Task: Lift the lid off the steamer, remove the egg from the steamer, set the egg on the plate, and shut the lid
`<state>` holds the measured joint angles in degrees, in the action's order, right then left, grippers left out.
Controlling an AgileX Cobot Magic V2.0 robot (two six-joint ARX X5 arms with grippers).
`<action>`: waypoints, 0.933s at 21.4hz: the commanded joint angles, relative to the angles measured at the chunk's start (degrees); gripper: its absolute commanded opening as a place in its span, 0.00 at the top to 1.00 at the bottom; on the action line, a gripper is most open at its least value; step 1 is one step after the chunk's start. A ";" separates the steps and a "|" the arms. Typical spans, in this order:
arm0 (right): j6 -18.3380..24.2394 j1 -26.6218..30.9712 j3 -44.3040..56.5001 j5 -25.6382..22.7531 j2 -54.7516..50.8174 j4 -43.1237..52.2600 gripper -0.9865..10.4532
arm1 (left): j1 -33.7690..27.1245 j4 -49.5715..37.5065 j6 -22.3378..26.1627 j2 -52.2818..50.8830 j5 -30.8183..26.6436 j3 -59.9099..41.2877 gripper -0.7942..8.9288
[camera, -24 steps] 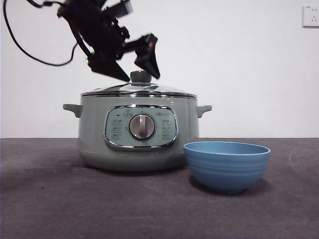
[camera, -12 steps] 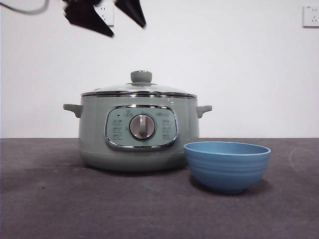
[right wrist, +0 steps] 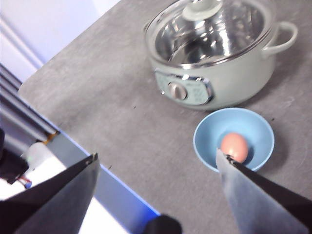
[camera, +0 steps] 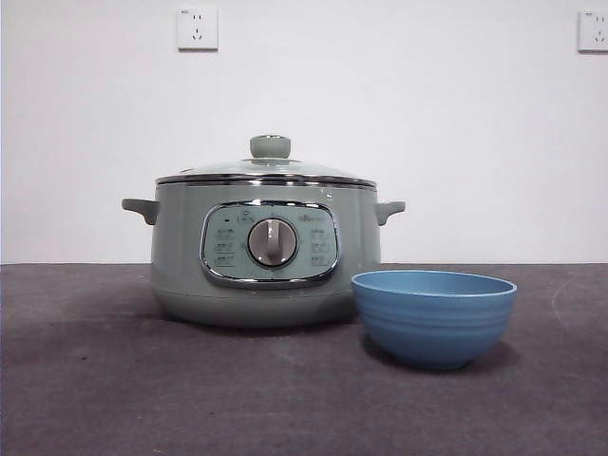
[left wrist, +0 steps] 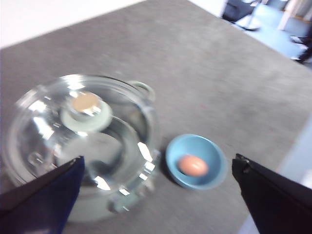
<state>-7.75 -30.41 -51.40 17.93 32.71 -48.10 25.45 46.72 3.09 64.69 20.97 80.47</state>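
The pale green steamer (camera: 176,256) stands on the table with the glass lid (camera: 266,171) seated on it, its knob (camera: 270,146) free. The egg (left wrist: 192,165) lies in the plate, here a blue ribbed bowl (camera: 433,318), just beside the steamer. My left gripper (left wrist: 158,161) hangs open high above the lid (left wrist: 44,131) and the bowl (left wrist: 171,156). Off to the steamer's panel side, my right gripper (right wrist: 156,154) is open and raised, looking down on the steamer (right wrist: 219,87), the bowl (right wrist: 204,141) and the egg (right wrist: 234,144). Neither gripper shows in the front view.
The grey table's edge (right wrist: 73,141) runs close below my right gripper. Two wall sockets (camera: 197,28) sit on the white wall behind. Beyond the right table edge, chairs and floor (left wrist: 253,14) show.
The gripper that stood open around the lid's knob has risen and left the front view. The lid stays on the steamer; the bowl has not moved.
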 commanded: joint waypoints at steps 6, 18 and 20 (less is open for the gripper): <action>-0.35 -0.13 0.55 0.24 -0.09 -3.48 0.56 | -0.04 9.64 -0.50 -6.38 3.34 -0.50 0.92; -0.33 -0.13 0.55 0.15 -0.09 -5.14 0.92 | -0.04 15.52 -0.09 -7.26 3.28 -0.50 0.92; -0.35 -0.13 0.55 0.09 -0.09 -5.14 0.91 | -0.04 15.52 -0.09 -7.23 3.21 -0.50 0.92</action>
<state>-7.73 -30.41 -51.40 18.02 32.71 -53.58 25.45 62.37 2.94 57.52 24.01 80.47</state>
